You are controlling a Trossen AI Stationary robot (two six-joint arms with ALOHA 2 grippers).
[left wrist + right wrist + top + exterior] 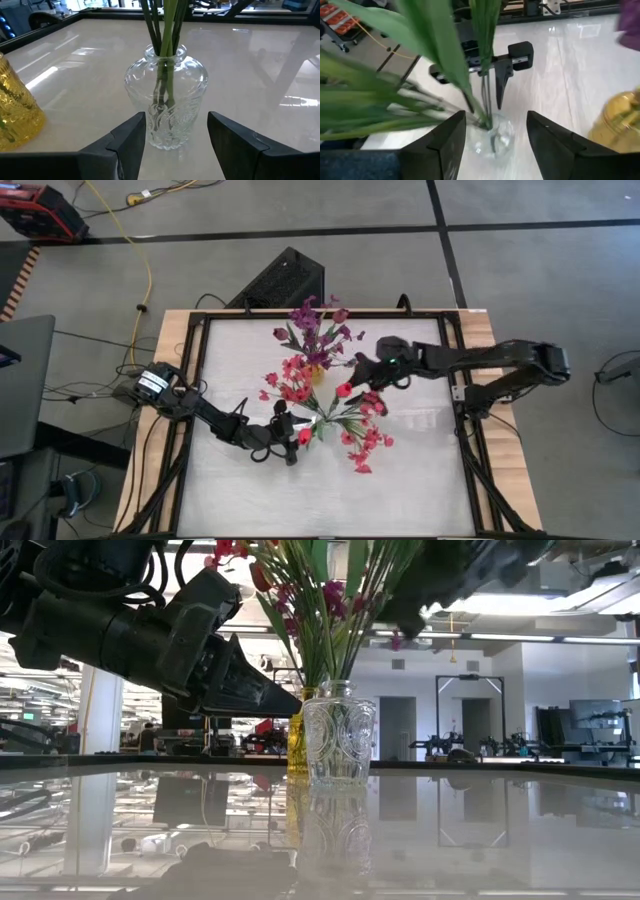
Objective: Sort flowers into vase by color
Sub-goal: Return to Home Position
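Note:
A clear glass vase (167,97) stands on the table and holds red-pink flower sprays (362,442) by their green stems (162,25). Beside it, a yellow glass vase (318,372) holds purple sprays (315,320). My left gripper (176,145) is open and low at the table, with a finger on either side of the clear vase (340,730), just short of it. My right gripper (496,145) is open above the red-pink bunch (358,375) and looks down on the stems and leaves (435,45) in the clear vase (492,137).
The yellow vase (15,115) stands close to the clear one, toward the table's far edge. Flower heads spread wide over the table's middle (300,390). A black frame (190,380) rims the white tabletop. Bare tabletop (260,490) lies toward the near edge.

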